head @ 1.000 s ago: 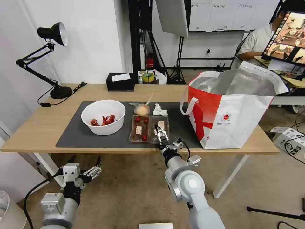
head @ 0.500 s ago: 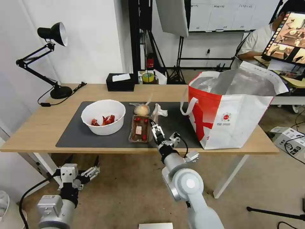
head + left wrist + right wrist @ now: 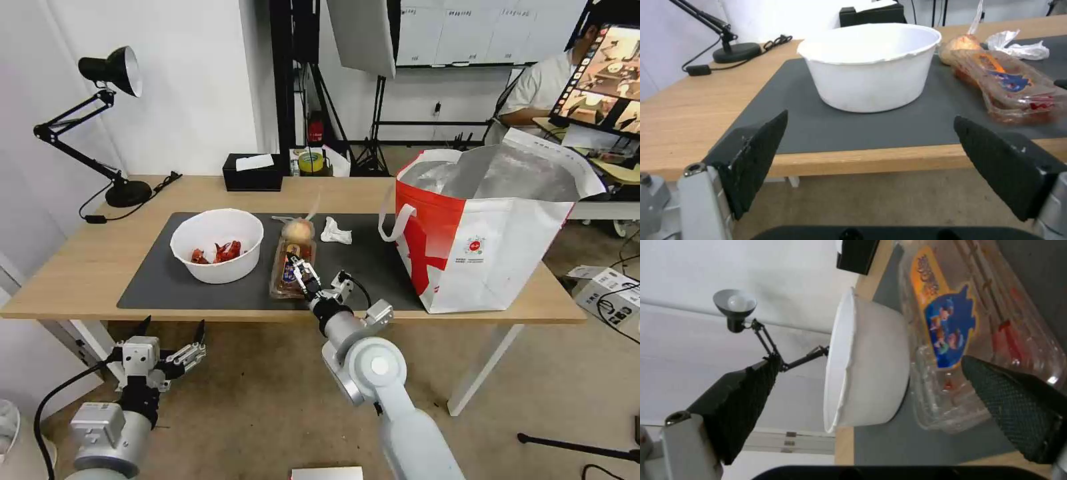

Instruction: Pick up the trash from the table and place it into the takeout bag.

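White wall point(image 3: 193, 80), black desk lamp point(image 3: 110, 70) far left, tan floor point(image 3: 267, 400)

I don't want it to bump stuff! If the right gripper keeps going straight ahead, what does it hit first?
Probably the white bowl: the right gripper hangs just over the clear plastic clamshell tray, jaws open, pointing across it toward the bowl. Depth is hard to judge.

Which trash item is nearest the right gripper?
The clear clamshell tray: the right gripper, open, sits right at it. The white bowl, bagged bun and crumpled tissue all lie farther off.
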